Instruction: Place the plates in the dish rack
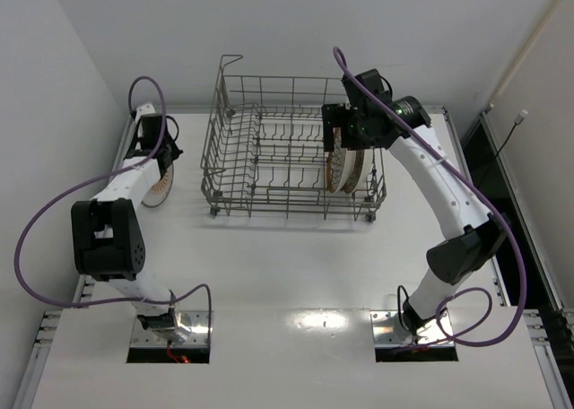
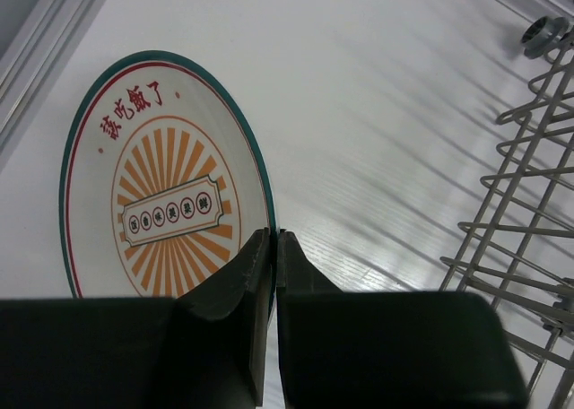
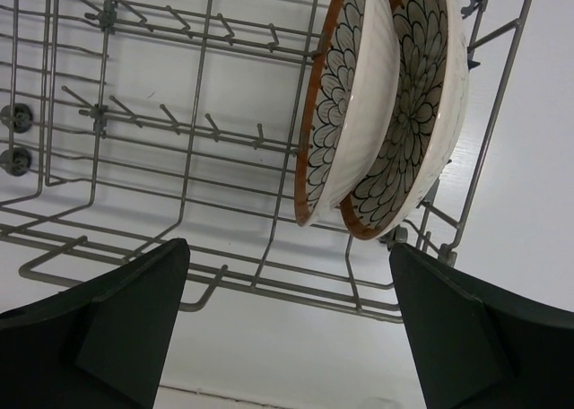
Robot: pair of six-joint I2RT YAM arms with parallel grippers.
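A: Where was the sunburst plate [image 2: 161, 203]?
B: On the left of the tabletop [image 1: 287, 274], left of the rack [image 1: 218, 140] and well apart from it. The left tool [image 2: 273, 240] was clenched on its rim, a thin edge pinch. I couldn't tell whether it was off the tabletop
A: The risk?
B: With so little rim in the jaws, it could swing or slip on the carry and chip against the rack's tall side
A: And the right tool [image 3: 289, 274]?
B: Released, jaws wide, over two petal plates [image 3: 350, 95] standing on edge at the rack's right end. A low pass could knock them; free tines [image 3: 215, 126] lay to their left
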